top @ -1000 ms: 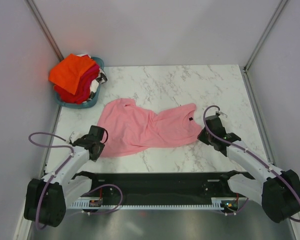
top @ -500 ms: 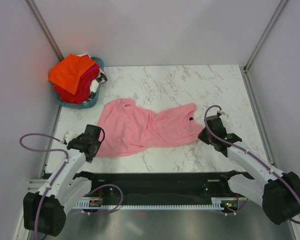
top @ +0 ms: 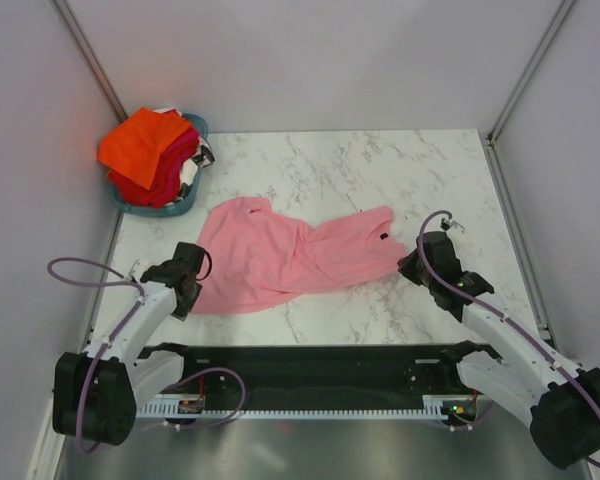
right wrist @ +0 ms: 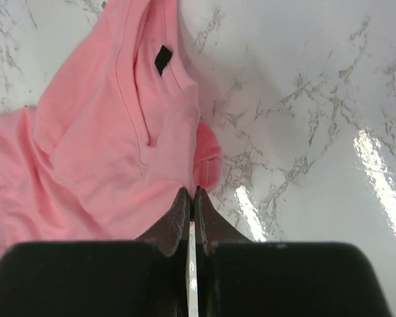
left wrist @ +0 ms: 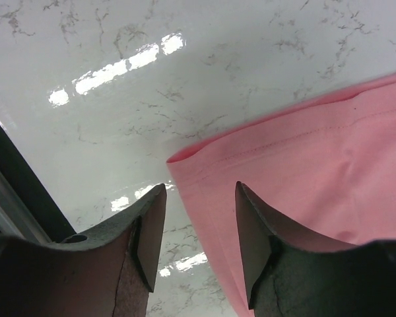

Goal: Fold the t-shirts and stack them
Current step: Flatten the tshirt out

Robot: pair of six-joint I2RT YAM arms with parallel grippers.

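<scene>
Marble table [top: 380,170], pink t-shirt [top: 270,255], basket [top: 170,208] of t-shirts [top: 145,145]

The pink t-shirt [left wrist: 303,152] runs off the left wrist view's right edge; the orange t-shirt [top: 140,140] hides much of the basket [top: 165,208].

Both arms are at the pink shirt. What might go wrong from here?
The right gripper seems to pinch only a thin edge of the shirt; a pull may slip it free.
The left gripper stands open at the hem corner; closing there may catch just one layer, or miss the cloth.
</scene>
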